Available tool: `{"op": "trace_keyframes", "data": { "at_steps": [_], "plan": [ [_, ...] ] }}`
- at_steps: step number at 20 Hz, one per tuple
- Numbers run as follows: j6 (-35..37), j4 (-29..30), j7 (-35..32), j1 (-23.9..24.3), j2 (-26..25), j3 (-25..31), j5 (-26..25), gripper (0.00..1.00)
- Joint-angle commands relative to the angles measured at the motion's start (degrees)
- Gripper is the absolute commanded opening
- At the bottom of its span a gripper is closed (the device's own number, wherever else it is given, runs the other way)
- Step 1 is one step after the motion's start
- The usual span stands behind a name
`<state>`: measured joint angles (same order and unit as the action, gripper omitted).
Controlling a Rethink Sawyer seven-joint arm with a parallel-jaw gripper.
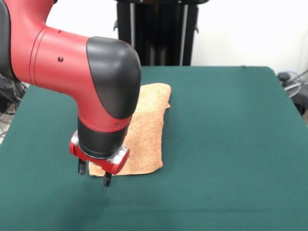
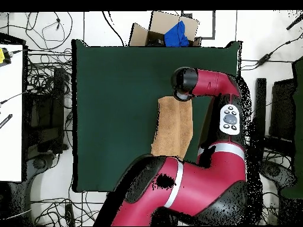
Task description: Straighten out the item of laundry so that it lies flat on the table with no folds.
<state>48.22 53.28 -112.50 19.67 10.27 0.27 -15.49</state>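
Note:
The item of laundry (image 1: 147, 127), an orange-tan terry towel, lies on the dark green table (image 1: 231, 144) as a long narrow strip left of centre. Its far right edge looks doubled over. My gripper (image 1: 94, 174) hangs at the towel's near left corner, open, with nothing between its fingers. One fingertip (image 1: 82, 168) is over bare green cloth and the other is at the towel's near edge. In the overhead view the towel (image 2: 173, 127) runs lengthwise right of the table's (image 2: 112, 106) middle. There the arm's black wrist (image 2: 184, 81) covers the gripper and the towel's top end.
The red arm (image 1: 62, 67) hides the towel's left side in the front view. A black stand (image 1: 156, 31) rises behind the table. Beyond the table's edge in the overhead view are a cardboard box (image 2: 171, 26) with something blue in it, loose cables, and a white desk (image 2: 12, 112).

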Motion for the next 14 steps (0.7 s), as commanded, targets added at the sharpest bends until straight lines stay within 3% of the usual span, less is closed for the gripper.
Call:
{"op": "trace_keyframes", "data": {
  "at_steps": [1, 14],
  "plan": [
    [-2.08, 7.26, 9.72, 1.43, -2.54, 5.83, -2.63, 1.0],
    [-4.02, 8.32, 8.65, 2.05, -4.46, 6.39, -2.81, 1.0]
  ]
}}
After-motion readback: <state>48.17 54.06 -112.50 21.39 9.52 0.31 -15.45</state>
